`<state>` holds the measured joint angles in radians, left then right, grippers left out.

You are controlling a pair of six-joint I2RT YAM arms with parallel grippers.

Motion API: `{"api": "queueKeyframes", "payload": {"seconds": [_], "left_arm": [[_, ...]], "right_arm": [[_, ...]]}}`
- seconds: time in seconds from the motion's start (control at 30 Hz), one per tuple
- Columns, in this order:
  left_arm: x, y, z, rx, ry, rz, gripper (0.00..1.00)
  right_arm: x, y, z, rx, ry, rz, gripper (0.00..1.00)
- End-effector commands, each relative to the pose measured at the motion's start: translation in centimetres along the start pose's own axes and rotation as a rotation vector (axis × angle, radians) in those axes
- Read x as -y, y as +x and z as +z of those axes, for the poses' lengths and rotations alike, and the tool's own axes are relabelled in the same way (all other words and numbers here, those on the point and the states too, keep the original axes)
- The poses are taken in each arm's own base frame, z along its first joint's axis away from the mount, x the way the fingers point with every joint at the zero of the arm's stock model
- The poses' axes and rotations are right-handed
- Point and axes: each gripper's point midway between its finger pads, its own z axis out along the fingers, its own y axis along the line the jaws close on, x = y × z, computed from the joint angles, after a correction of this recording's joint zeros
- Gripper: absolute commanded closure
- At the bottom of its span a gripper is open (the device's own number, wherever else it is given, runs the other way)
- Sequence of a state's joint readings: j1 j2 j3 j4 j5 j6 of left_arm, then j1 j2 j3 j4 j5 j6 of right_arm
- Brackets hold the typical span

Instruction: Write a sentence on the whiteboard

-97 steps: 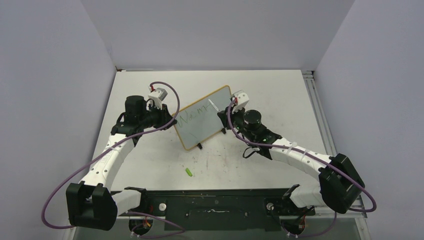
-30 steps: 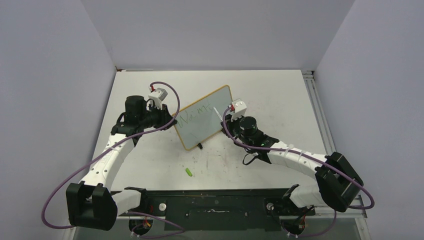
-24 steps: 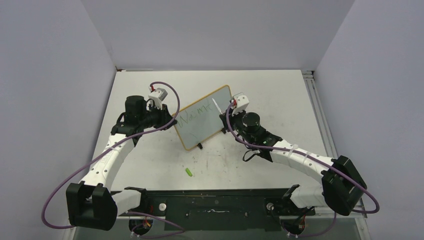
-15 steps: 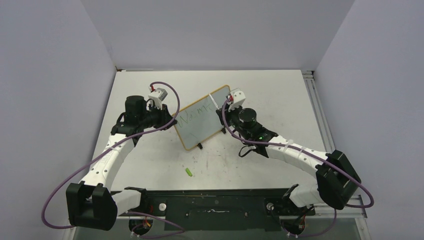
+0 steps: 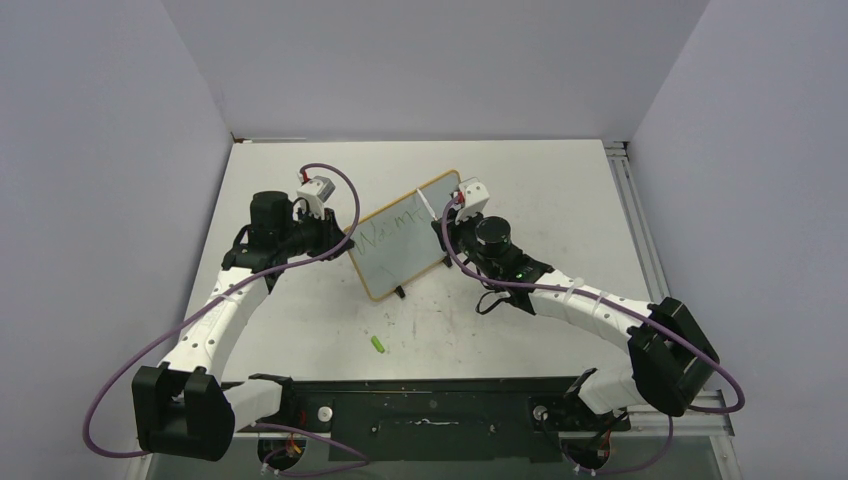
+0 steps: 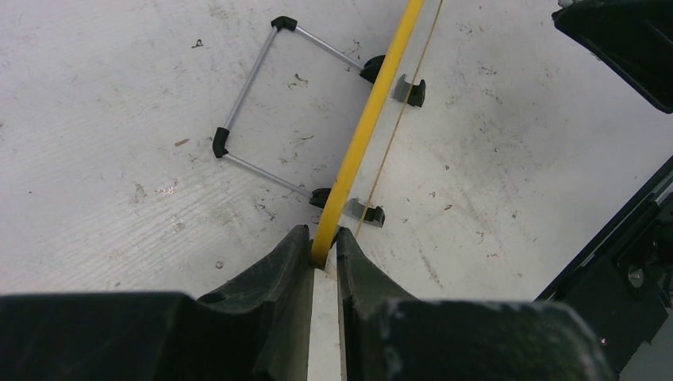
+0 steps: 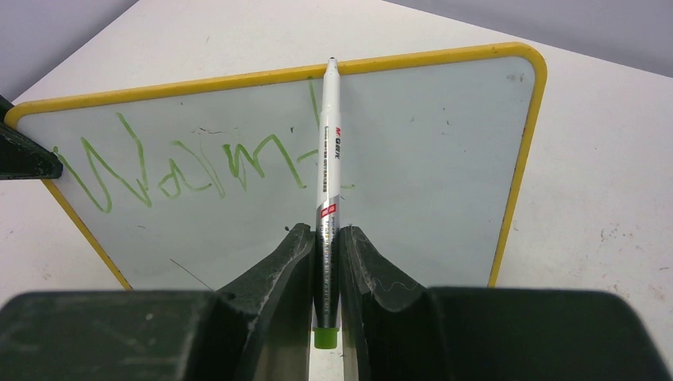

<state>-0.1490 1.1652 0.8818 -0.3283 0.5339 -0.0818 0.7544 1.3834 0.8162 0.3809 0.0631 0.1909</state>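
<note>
Marker (image 7: 328,143) is pointing straight at the whiteboard (image 7: 428,175); I'm squeezing it in my right gripper (image 7: 325,232), left gripper (image 6: 323,238) pinching the whiteboard's side.

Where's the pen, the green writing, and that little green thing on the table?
marker (image 7: 328,151), right wrist view, on its white barrel.
green writing (image 7: 194,171), right wrist view, on the middle letters.
little green thing (image 5: 378,344), top view, on its middle.
</note>
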Motion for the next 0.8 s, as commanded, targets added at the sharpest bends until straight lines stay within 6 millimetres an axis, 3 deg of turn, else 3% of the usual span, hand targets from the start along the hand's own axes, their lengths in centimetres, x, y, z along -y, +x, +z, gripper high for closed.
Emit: {"api": "queueKeyframes", "payload": {"seconds": [0.0,0.77], "left_arm": [[0.1,-0.9,-0.4,0.01,-0.012,0.03,1.0],[0.1,-0.9,-0.4,0.01,-0.012,0.032,1.0]], "right_arm": [[-0.2,-1.6,-0.4,0.055,-0.006,0.009,0.95],[0.5,1.1,-0.3,-0.033,0.002,0.021,0.95]]}}
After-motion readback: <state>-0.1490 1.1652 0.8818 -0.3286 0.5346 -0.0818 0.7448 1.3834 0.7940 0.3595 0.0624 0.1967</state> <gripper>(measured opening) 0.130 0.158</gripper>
